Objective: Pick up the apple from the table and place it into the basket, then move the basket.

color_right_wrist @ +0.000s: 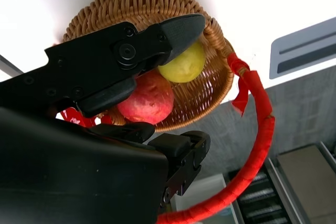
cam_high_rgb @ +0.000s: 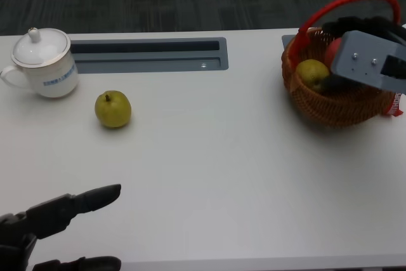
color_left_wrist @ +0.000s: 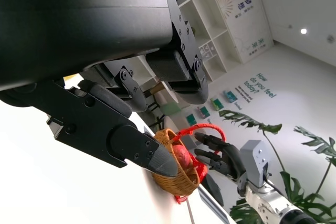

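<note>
Head view: the basket (cam_high_rgb: 330, 103) is sitting at the worktop's (cam_high_rgb: 222, 169) two o'clock, its red handle (cam_high_rgb: 349, 1) arching over it. The right hand (cam_high_rgb: 355, 42) is hovering above the basket, partly hiding the apple (cam_high_rgb: 332, 50), which is lying inside beside a yellow-green fruit (cam_high_rgb: 312, 72). A second fruit (cam_high_rgb: 113, 108) is lying on the worktop at ten o'clock, near a lidded cup (cam_high_rgb: 41, 61). The left hand (cam_high_rgb: 54, 230) is resting low at seven o'clock, fingers apart, holding nothing.

Left wrist view: the left hand's fingers (color_left_wrist: 157, 156) are reaching out spread and empty; the basket (color_left_wrist: 176, 179) and right hand (color_left_wrist: 220, 156) are showing beyond.

Right wrist view: the apple (color_right_wrist: 147, 98) is lying in the basket (color_right_wrist: 136, 3), touching the fruit (color_right_wrist: 184, 64). The right hand's fingers (color_right_wrist: 157, 40) are spreading above them, gripping nothing.
</note>
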Controlling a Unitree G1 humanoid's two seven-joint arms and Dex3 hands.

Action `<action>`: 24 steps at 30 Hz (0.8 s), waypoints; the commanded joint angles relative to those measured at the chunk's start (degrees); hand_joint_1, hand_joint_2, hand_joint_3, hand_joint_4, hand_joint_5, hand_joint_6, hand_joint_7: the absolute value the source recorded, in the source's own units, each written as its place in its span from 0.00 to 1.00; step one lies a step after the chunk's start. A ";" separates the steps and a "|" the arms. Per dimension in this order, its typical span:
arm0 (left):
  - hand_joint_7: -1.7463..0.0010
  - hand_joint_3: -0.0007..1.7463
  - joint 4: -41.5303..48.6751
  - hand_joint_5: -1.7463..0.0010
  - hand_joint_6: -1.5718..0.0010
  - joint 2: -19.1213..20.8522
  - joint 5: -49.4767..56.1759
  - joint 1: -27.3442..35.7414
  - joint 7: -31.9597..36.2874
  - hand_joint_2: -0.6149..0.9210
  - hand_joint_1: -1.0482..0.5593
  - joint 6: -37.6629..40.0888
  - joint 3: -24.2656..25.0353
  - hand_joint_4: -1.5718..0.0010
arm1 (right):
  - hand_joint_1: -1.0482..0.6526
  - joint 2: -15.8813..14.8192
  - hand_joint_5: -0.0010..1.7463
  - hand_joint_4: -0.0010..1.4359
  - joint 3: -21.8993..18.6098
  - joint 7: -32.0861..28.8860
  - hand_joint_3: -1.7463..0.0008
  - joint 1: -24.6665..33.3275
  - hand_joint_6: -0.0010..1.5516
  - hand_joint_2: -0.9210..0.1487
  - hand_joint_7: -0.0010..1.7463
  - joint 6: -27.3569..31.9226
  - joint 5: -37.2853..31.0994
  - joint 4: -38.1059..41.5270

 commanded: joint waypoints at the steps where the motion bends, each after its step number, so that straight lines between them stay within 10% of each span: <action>1: 1.00 0.00 2.09 1.00 0.50 1.76 -0.88 -1.49 -0.33 0.93 0.32 -1.04 0.21 0.45 | 0.21 -2.13 0.01 0.27 -2.33 -0.08 0.99 3.38 0.22 0.05 0.01 -4.79 3.24 -1.26; 24: 1.00 0.00 14.11 1.00 0.52 4.37 -1.32 -14.89 -0.73 0.90 0.34 -3.56 0.02 0.47 | 0.27 6.00 0.01 0.43 -11.91 17.75 1.00 30.30 0.34 0.04 0.01 -38.93 26.10 -13.47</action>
